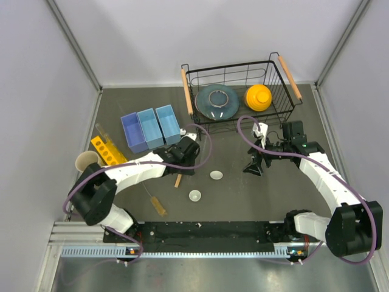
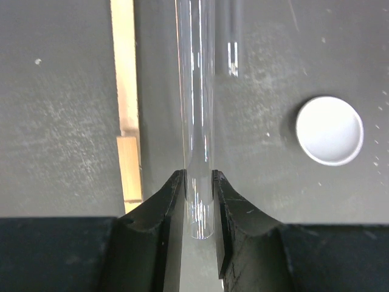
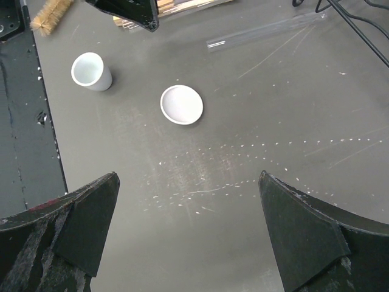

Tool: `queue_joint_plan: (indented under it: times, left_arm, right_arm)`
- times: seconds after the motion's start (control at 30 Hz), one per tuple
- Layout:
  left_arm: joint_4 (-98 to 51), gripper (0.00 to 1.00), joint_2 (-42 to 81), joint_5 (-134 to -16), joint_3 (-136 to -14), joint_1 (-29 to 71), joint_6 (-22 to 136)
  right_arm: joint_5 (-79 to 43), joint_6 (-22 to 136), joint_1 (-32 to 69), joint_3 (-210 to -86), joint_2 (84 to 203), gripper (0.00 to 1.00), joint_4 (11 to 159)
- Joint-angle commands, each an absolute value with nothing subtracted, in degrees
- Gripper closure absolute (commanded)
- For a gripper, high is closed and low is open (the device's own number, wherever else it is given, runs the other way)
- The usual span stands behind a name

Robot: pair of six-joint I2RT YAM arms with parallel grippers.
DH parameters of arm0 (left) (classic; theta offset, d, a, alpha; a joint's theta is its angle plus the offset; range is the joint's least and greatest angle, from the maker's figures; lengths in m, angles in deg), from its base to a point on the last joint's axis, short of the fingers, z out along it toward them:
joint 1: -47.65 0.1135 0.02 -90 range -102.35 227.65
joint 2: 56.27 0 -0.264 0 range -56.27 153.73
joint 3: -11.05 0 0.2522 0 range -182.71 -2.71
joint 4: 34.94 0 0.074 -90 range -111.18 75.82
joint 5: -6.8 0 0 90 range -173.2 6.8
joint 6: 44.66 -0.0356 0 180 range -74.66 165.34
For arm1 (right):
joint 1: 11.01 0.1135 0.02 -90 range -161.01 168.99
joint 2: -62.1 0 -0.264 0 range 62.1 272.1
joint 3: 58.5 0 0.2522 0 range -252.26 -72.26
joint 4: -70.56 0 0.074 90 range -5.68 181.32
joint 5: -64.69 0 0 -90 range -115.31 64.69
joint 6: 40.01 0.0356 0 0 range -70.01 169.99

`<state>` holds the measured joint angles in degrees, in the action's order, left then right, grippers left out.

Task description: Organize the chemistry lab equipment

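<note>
within left tool, clear tube

Gripping left pincer, splayed right pincer

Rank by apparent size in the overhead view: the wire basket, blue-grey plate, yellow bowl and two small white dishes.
1. wire basket
2. blue-grey plate
3. yellow bowl
4. Joint last: upper white dish and lower white dish. They look about alike, so I leave them unranked.
</note>
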<state>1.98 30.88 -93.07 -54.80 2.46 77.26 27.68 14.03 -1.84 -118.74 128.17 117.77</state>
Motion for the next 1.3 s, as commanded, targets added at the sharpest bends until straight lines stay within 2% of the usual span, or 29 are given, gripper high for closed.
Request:
queue_joint_plan:
  times: [0.0,0.4,0.57,0.67,0.7,0.8,1.07,1.13,1.17,1.27]
  left_arm:
    - [-2.5,0.9,24.9,-88.8,-51.5,1.7,78.5]
    - [-15.5,0.91,17.4,-76.9,-47.4,-1.5,80.9]
    - [-27.6,0.91,18.3,-77.0,-46.8,-3.8,85.2]
    - [-31.7,0.91,19.7,-78.9,-47.9,-5.7,87.3]
    - [-34.3,0.91,20.7,-79.6,-48.1,-6.0,88.3]
    - [-38.4,0.91,22.8,-81.6,-49.3,-7.5,90.3]
    - [-41.8,0.91,28.0,-84.9,-53.1,-9.8,93.8]
    - [-42.3,0.91,28.5,-85.3,-53.2,-10.2,94.2]
    - [-42.4,0.91,28.5,-85.7,-53.3,-10.4,94.5]
    - [-42.4,0.91,29.0,-86.7,-53.7,-10.6,95.1]
  right_arm:
    - [32.4,13.1,-2.5,-118.7,127.6,0.01,116.6]
    - [44.9,20.1,-2.5,-119.1,131.0,0.02,114.6]
    - [48.9,36.9,-2.6,-115.3,131.4,0.02,96.1]
    - [44.4,52.5,-2.6,-111.0,130.2,0.02,84.8]
    - [39.1,59.9,-2.6,-108.8,129.8,0.02,76.7]
    - [31.7,72.2,-2.6,-106.1,128.8,0.02,68.4]
    - [29.4,85.1,-2.5,-103.6,128.9,0.06,60.6]
    - [29.1,85.6,-2.5,-103.6,129.3,0.13,60.7]
    - [29.6,86.2,-2.4,-103.8,129.6,0.21,60.7]
    - [30.9,87.3,-2.2,-104.3,130.8,0.35,60.8]
